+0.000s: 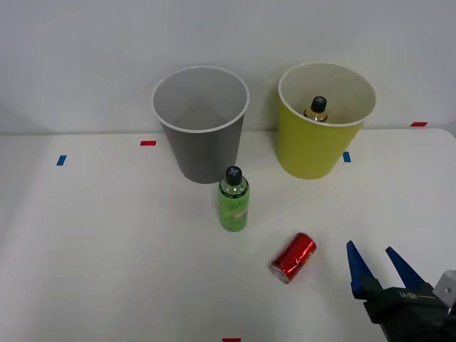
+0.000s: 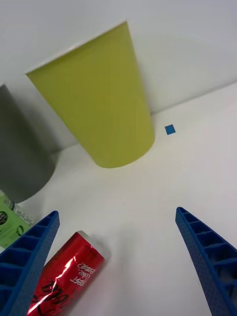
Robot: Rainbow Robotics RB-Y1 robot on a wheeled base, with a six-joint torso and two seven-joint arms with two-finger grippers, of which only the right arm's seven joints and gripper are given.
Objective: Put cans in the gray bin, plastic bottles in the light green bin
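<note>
A shiny red can (image 1: pixel 293 257) lies on its side on the white table, in front of the light green bin (image 1: pixel 322 146). A green plastic bottle (image 1: pixel 234 199) with a black cap stands upright just in front of the gray bin (image 1: pixel 203 146). Another black-capped bottle with a gold neck (image 1: pixel 316 109) stands inside the light green bin. My right gripper (image 1: pixel 373 258) hovers open to the right of the can, touching nothing. In the right wrist view the can (image 2: pixel 66 280) lies beside one blue finger (image 2: pixel 27 259), with the light green bin (image 2: pixel 101 101), the gray bin (image 2: pixel 19 158) and the green bottle (image 2: pixel 12 224) beyond.
Red tape marks (image 1: pixel 147 143) and blue tape marks (image 1: pixel 61 160) dot the table (image 1: pixel 107 249). A pale wall stands right behind the two bins. Open table surface stretches left of the bottle and along the front edge.
</note>
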